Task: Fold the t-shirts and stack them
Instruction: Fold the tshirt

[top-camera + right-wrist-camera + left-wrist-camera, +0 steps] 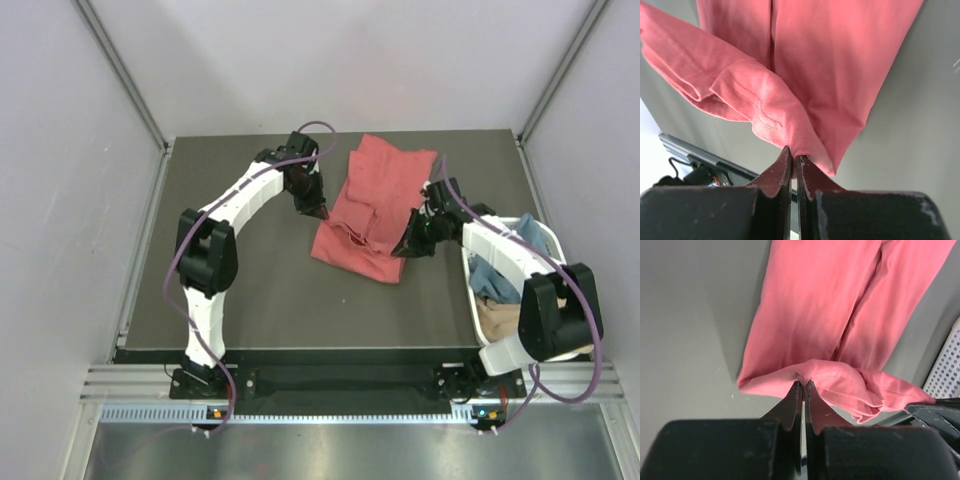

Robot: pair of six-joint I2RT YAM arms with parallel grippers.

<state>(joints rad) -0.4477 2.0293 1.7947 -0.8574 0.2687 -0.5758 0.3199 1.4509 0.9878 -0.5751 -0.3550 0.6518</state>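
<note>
Fabric of the coral-red short-sleeved cloth t-shirt lies mid-table on the dark grey table top, with its long axis running away from my bases. It is already gathered into a narrow strip, with creases running along its length. The cloth rises off the surface where I grip it.

My left gripper is pressed together on the shirt's left edge, toward the near end. The wrist view shows a folded hem pinched between the black fingertips. My right gripper is likewise closed, pinching the right edge near the near corner, where a stitched hem doubles over. The two grips stand apart, one on each side of the strip.

Step in hand, by my judgement: the crosswise fold, carrying the near portion over toward the far end. The lengthwise folds look complete.

The next move calls for the following:
1. Raise both grips together, at equal height.
2. Travel away from the bases in parallel, so that the held edge is taut and square.
3. Lay the near portion on the far portion, then release.

Unequal travel would likely skew the fold.

A white slotted plastic basket stands at the table's right side, beside my right arm. It holds a blue shirt and a tan shirt, both not yet folded.
</note>
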